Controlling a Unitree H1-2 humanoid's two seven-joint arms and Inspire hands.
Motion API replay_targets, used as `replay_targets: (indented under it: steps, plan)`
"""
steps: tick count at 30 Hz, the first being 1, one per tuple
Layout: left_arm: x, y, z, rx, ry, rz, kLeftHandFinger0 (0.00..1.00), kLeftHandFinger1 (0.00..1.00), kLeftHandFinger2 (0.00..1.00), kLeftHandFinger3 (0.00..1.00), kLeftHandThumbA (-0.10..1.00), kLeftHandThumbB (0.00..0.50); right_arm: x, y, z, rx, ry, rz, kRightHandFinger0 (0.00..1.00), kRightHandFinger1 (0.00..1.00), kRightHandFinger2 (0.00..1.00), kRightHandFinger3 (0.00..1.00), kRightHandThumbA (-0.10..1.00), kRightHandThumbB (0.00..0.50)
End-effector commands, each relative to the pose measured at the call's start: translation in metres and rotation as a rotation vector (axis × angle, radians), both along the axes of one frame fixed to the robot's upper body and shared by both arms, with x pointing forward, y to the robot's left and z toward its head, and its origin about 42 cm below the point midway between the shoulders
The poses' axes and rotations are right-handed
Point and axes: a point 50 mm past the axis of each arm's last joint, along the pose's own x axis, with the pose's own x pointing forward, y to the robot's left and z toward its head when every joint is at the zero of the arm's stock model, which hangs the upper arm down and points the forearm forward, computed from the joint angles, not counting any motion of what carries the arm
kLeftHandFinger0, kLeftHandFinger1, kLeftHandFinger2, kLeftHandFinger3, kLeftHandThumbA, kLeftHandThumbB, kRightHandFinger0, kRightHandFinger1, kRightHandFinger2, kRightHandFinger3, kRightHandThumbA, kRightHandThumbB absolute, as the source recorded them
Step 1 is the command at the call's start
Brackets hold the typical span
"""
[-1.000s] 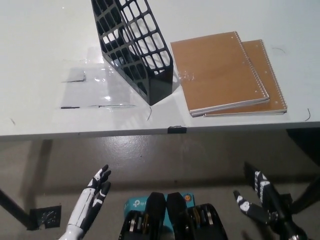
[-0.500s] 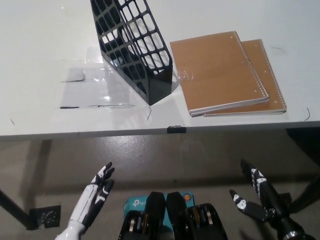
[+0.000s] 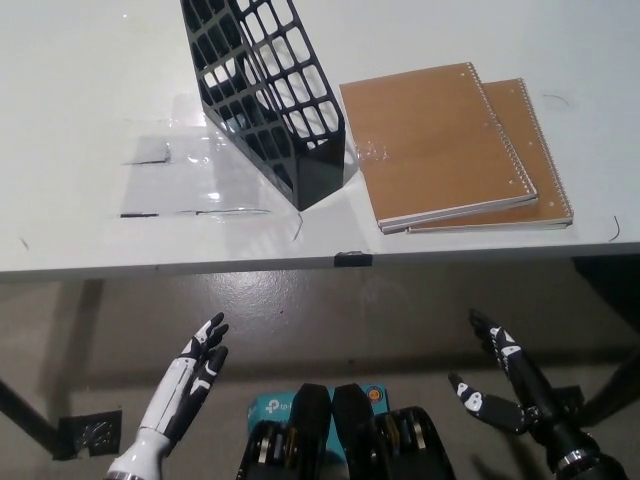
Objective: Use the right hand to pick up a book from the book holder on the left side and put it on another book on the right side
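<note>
Two brown books point(image 3: 445, 140) stacked on white table point(image 3: 90, 120), right of black book holder point(image 3: 265, 95), far above empty right hand point(image 3: 505, 385), fingers spread, shifted slightly leftward, left hand point(image 3: 190, 385) low left, open.

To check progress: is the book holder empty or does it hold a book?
Empty: white table shows through the black book holder's lattice.

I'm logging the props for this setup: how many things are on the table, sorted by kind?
Brown spiral notebooks: 2, one stacked on the other
Black mesh book holder: 1
Total: 3
Both hands, left hand and right hand, hang open below the table edge, holding nothing.
</note>
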Motion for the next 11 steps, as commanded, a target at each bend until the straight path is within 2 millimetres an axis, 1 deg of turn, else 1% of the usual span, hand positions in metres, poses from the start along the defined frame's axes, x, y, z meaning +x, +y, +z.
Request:
replay_targets:
  steps: [1,2,4,5,6,7,8,9,10,11]
  plan:
    - [0.008,0.008,0.010,0.007,-0.046,0.007,1.00,1.00,1.00,1.00,1.00,0.170,0.011,0.002,0.016,-0.035,-0.081,0.057,0.96,0.97,1.00,1.00,0.56,0.168]
    - [0.009,0.008,0.010,0.008,-0.047,0.006,1.00,1.00,1.00,1.00,1.00,0.169,0.012,0.003,0.016,-0.036,-0.083,0.059,0.96,0.97,1.00,1.00,0.56,0.168]
    - [0.011,0.008,0.013,0.014,-0.052,0.005,1.00,1.00,1.00,1.00,1.00,0.154,0.014,0.003,0.018,-0.049,-0.082,0.069,0.95,0.96,1.00,1.00,0.58,0.184]
    - [0.012,0.008,0.013,0.012,-0.054,0.004,1.00,1.00,1.00,1.00,1.00,0.152,0.014,0.004,0.018,-0.051,-0.083,0.075,0.95,0.96,1.00,1.00,0.56,0.177]
    - [0.012,0.009,0.013,0.010,-0.053,0.003,1.00,1.00,1.00,1.00,1.00,0.152,0.014,0.004,0.018,-0.061,-0.087,0.083,0.95,0.96,1.00,1.00,0.54,0.178]
    - [0.013,0.008,0.013,0.009,-0.050,0.002,1.00,1.00,1.00,1.00,1.00,0.153,0.014,0.004,0.018,-0.077,-0.086,0.090,0.99,0.99,1.00,1.00,0.48,0.157]
    - [0.014,0.008,0.013,0.010,-0.049,0.000,1.00,1.00,1.00,1.00,0.99,0.151,0.015,0.005,0.018,-0.103,-0.086,0.095,1.00,1.00,1.00,1.00,0.43,0.147]
    - [0.015,0.009,0.013,0.019,-0.038,-0.005,1.00,1.00,1.00,1.00,0.95,0.126,0.015,0.005,0.017,-0.124,-0.081,0.099,1.00,1.00,1.00,1.00,0.36,0.143]
    - [0.017,0.010,0.013,0.040,-0.017,-0.019,1.00,1.00,1.00,1.00,0.85,0.085,0.015,0.006,0.016,-0.163,-0.065,0.111,1.00,0.99,1.00,1.00,0.29,0.134]
    - [0.020,0.010,0.014,0.051,-0.011,-0.031,1.00,1.00,1.00,1.00,0.80,0.069,0.017,0.006,0.016,-0.194,-0.059,0.122,1.00,0.99,1.00,1.00,0.28,0.133]
